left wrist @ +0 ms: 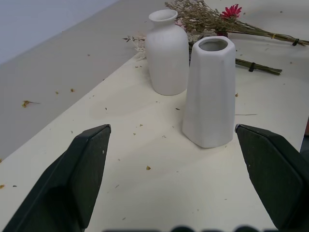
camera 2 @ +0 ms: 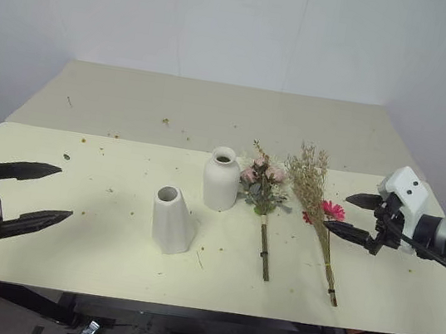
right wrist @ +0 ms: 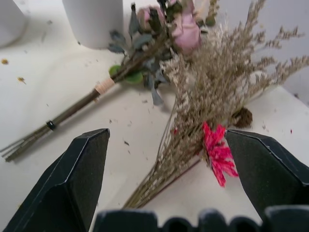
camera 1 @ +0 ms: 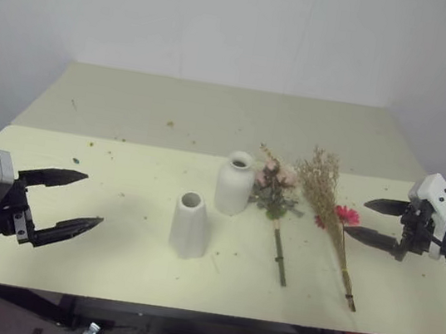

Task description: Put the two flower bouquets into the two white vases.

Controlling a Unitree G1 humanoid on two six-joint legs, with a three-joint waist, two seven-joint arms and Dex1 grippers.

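A: What is sitting on the pale yellow-green bench [camera 1: 129, 119]?

B: Two small matte white vases are standing upright near its middle. The tapered cone-shaped vase [camera 1: 190, 226] is standing nearer the front edge, and the rounded bottle-shaped vase with a narrow neck [camera 1: 235, 183] is standing just behind it and to its right, apart from it. Two bouquets are lying flat to the right of them.

A: Which way are the bouquets pointing?

B: The bunch of pale pink roses with green leaves [camera 1: 276, 190] is lying with its blooms toward the back, just beside the bottle vase, its long stems running toward the front edge. The bunch of tan dried grasses with a bright pink-red daisy [camera 1: 329, 201] is lying just right of it, heads toward the back, stems slanting toward the front and right.

A: Is anything hard to make out?

B: In the right wrist view the two flower heads are overlapping, so I cannot tell whether they are touching. Small specks are dotting the bench.

A: And the hands?

B: The left hand [camera 1: 66, 204] is hovering at the left edge, black fingers spread wide, holding nothing. The right hand [camera 1: 376, 221] is hovering just right of the daisy, fingers also spread wide and empty.
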